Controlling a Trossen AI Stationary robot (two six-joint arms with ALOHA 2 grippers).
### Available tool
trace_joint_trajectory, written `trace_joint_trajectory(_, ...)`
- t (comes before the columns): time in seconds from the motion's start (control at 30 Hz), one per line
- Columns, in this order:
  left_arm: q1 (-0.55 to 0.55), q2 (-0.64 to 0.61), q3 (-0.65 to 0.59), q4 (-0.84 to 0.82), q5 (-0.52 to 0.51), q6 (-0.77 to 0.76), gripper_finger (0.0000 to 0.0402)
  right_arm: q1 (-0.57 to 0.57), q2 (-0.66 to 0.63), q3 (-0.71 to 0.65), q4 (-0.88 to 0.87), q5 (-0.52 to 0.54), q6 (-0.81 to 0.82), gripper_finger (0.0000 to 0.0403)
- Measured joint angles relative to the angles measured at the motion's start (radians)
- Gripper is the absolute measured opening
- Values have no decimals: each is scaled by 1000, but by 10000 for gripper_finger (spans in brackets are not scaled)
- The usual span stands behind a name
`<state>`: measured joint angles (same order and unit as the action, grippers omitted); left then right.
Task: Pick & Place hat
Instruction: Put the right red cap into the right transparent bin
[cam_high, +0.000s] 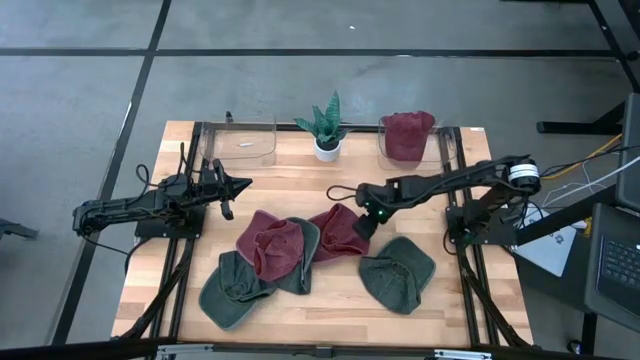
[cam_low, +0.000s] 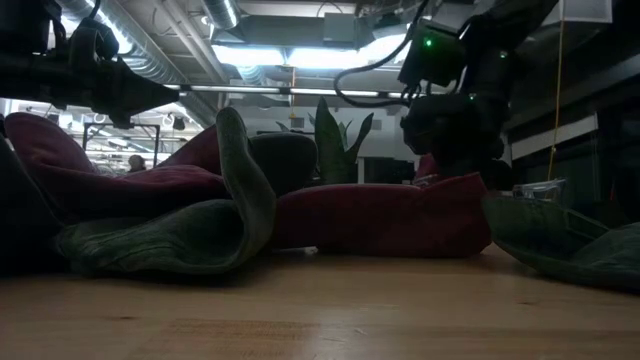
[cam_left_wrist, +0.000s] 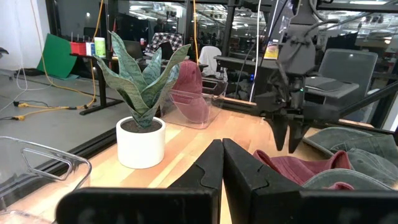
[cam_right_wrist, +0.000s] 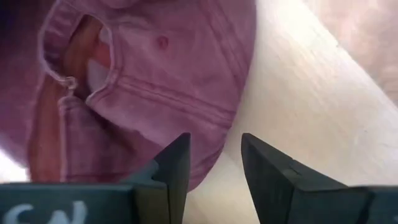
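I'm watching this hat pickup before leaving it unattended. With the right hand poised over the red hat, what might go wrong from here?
1. The right hand hangs open over the edge of the red hat; closing there may pinch only a thin fold that slips out.
2. That hat lies against the pile of red and green hats, so lifting could drag a neighbour along.
3. The bin already holds a red hat, and the potted plant stands beside it; a swinging hat might brush it.

Around me the floor (cam_high: 300, 80) is grey concrete crossed by dark lines, under the wooden counter (cam_high: 330, 300). Overhead, bright strip lights (cam_low: 290, 55) and silver ducts (cam_low: 150, 40) run along the ceiling. Beyond stand a green screen (cam_left_wrist: 59, 59), glass partitions and a grey office chair (cam_left_wrist: 348, 65).
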<state>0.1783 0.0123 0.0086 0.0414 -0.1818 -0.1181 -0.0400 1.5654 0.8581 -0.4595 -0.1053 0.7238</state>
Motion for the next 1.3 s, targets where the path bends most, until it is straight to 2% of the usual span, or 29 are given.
trace_joint_trajectory(0.17, 0, 0, 0, 0, 0, 0, 4, 29, 0, 0, 4, 43, 23, 160)
trace_joint_trajectory(0.43, 0, 0, 0, 0, 0, 0, 4, 34, 1, 0, 29, 139, 115, 241)
trace_joint_trajectory(0.57, 0, 0, 0, 0, 0, 0, 4, 35, 38, 0, 41, 138, 158, 268)
trace_joint_trajectory(0.73, 0, 0, 0, 0, 0, 0, 4, 45, 115, 1, 159, 94, 178, 275)
trace_joint_trajectory(0.97, 0, 0, 0, 0, 0, 0, 4, 56, 145, 1, 185, 99, 211, 249)
trace_joint_trajectory(1.3, 0, 0, 0, 0, 0, 0, 4, 55, 143, 0, 193, 89, 164, 135)
